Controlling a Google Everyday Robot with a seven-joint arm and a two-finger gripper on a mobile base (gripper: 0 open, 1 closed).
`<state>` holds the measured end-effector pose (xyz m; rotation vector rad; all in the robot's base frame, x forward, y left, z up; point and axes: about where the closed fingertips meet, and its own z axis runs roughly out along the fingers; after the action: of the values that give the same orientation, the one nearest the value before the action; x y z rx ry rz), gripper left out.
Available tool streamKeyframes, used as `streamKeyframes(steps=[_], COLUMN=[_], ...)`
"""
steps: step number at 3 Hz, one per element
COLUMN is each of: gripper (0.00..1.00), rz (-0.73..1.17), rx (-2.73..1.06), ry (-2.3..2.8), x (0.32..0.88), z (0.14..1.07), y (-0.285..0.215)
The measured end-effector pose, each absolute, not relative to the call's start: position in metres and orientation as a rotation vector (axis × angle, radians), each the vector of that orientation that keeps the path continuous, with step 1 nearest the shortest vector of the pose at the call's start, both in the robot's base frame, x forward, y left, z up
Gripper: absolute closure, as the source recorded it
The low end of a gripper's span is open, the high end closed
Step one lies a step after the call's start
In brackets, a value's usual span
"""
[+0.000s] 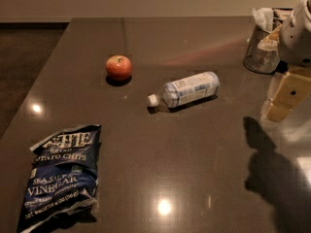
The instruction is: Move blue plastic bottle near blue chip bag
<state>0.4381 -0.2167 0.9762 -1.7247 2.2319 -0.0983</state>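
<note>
— Where is your gripper?

— My gripper [284,101] is way over at the right side, up over the table [204,159]. It is tan, and it hangs below the white part of my arm [301,28]. Its dark shadow [272,174] falls on the table, closer to us.

— Is it open or closed?

— It is open. It touches none of the things on the table, though.

— Where is the blue plastic bottle?

— The blue plastic bottle [189,88] lies on its side near the middle of the table. Its white cap [153,100] points left and a bit toward us. My gripper is off to the right of the bottle's fat end, apart from it.

— And the blue chip bag?

— The blue chip bag [63,176] lies flat at the near left corner. It is dark blue and crinkly, with white words on it. It is well apart from the bottle, with bare table between them.

— What else is there?

— A red apple [118,67] sits to the left of the bottle, a bit farther back. It is near the cap end but not touching. A clear cup [260,52] with white paper in it stands at the far right, beside my arm. Two bright spots of light [164,207] shine on the dark tabletop.
</note>
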Motion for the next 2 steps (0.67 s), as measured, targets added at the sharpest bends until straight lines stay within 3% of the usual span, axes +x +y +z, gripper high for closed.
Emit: streamKeyframes(steps=[2], gripper=[0.0], rz=[-0.094], rx=[-1.745], ry=[2.201], x=[0.45], z=[0.973], y=[-0.211])
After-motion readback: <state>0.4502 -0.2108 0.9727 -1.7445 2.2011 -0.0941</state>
